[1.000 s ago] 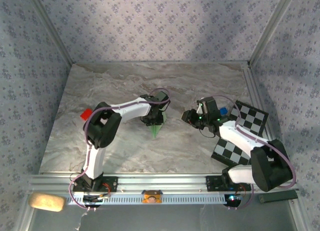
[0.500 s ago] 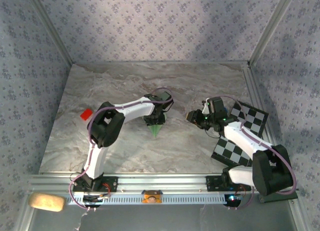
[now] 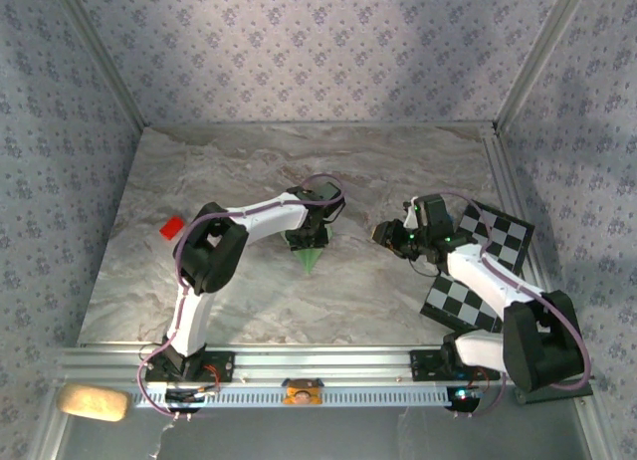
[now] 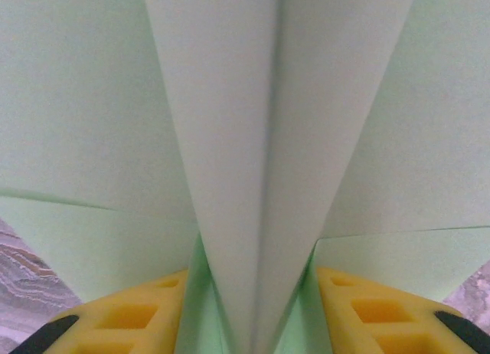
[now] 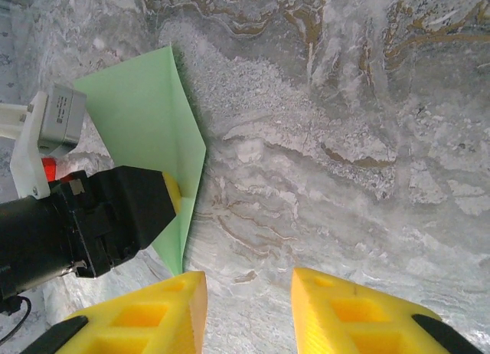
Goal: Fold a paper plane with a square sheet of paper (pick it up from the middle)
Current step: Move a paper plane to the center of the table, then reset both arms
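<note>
Straddling the paper plane [image 4: 268, 178], left fingers [image 4: 130, 319] apparently loose, right fingers [image 5: 352, 312] parted, empty, over table [image 5: 344, 139]

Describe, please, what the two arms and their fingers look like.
The left arm and right arm have white links and black joint housings, each trailed by a lilac cable. Their fingers are yellow blocks with square recesses, black at the base.

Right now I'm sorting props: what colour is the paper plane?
Pale green; the paper plane shows best in the right wrist view.
</note>
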